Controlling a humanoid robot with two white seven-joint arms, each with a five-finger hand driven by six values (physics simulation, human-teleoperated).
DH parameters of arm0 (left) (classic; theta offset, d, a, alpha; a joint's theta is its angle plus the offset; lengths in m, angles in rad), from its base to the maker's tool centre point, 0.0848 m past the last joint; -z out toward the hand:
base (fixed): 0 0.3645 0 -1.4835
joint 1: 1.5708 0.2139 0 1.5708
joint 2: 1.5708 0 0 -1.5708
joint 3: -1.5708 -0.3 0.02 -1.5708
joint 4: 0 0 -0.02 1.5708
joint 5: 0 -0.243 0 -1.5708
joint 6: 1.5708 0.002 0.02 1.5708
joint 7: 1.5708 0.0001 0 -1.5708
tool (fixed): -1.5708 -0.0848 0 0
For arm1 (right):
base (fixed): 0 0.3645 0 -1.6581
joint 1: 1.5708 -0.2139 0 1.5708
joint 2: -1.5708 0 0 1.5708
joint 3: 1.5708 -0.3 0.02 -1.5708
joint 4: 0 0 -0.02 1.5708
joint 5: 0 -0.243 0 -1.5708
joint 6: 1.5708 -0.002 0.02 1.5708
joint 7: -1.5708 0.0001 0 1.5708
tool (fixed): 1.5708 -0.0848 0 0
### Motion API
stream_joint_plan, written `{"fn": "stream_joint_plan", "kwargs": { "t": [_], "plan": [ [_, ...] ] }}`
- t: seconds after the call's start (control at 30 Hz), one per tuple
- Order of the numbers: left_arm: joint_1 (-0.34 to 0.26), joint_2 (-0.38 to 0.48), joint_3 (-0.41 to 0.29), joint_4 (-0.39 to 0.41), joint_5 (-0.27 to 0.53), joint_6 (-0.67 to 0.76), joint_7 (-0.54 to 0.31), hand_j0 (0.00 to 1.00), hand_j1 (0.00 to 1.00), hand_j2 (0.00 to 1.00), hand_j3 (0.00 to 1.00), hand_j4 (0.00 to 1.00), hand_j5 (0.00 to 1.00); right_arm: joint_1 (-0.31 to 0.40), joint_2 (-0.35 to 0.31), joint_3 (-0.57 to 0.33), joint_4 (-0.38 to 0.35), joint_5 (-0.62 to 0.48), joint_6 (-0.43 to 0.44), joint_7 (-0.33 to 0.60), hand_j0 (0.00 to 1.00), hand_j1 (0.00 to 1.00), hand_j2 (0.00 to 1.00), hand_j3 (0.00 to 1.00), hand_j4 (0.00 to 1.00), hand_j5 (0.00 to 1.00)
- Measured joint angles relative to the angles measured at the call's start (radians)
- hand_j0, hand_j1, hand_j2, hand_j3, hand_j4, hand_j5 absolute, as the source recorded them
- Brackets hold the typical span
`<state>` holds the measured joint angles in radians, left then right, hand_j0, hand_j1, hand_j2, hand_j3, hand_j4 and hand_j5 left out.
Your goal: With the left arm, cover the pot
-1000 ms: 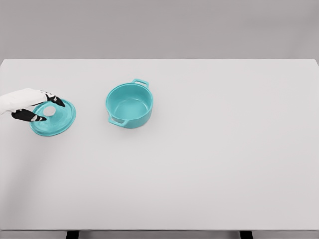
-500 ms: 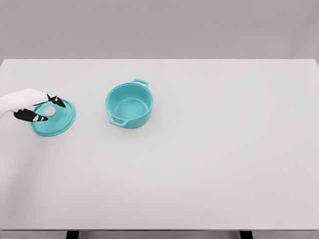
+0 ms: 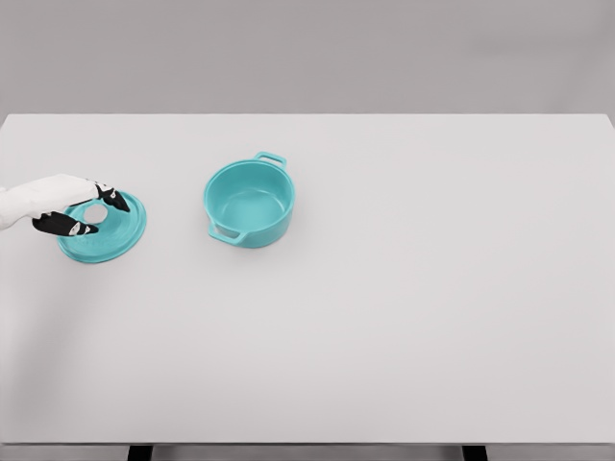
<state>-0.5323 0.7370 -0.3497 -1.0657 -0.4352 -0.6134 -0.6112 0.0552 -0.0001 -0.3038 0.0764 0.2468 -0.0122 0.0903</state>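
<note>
From the head view: the left hand [image 3: 69, 205] comes in at the far left edge, its black-tipped fingers [image 3: 114, 201] open around the pale knob [image 3: 94, 213] at the centre of the teal lid [image 3: 103, 230]. The fingers sit on both sides of the knob, but they are still open, not yet gripping the lid. The lid looks to be lying flat on the white counter [image 3: 404, 307]. The teal pot [image 3: 250, 203] stands open and upright, well apart to the right of the lid, one handle pointing back, the other toward us. The right arm isn't visible.

This is the grasp-and-lift step, with most of the task ahead. To do it well, get the pinch squarely seated on the knob before raising, so the lid hangs level and doesn't swing. Lift high enough to clear the pot's rim, carry right, centre the knob over the opening, then lower straight down. Coming in tilted or low risks shoving the pot.
</note>
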Motion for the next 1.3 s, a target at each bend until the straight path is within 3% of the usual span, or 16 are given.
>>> {"fn": "stream_joint_plan", "kwargs": {
  "t": [0.3,0.6,0.97,1.3],
  "plan": [
    [0.000,0.000,0.001,0.018,-0.003,0.000,0.000,0.67,0.67,0.67,0.67,0.67,0.67,0.000,0.000,0.000,0.000,0.000,0.000,0.000,1.00,1.00,1.00,1.00,1.00,1.00],
    [0.002,0.001,0.002,0.023,-0.001,0.001,0.001,0.52,0.52,0.52,0.52,0.52,0.52,0.000,0.000,0.000,0.000,0.000,0.000,0.000,1.00,1.00,1.00,1.00,1.00,1.00],
    [-0.002,0.003,0.006,0.010,0.001,0.000,0.000,0.53,0.53,0.53,0.53,0.53,0.53,0.000,0.000,0.000,0.000,0.000,0.000,0.000,1.00,1.00,1.00,1.00,1.00,1.00],
    [-0.011,0.013,0.012,-0.053,0.002,0.000,0.000,0.53,0.53,0.53,0.53,0.53,0.53,0.000,0.000,0.000,0.000,0.000,0.000,0.000,1.00,1.00,1.00,1.00,1.00,1.00]
  ]
}}
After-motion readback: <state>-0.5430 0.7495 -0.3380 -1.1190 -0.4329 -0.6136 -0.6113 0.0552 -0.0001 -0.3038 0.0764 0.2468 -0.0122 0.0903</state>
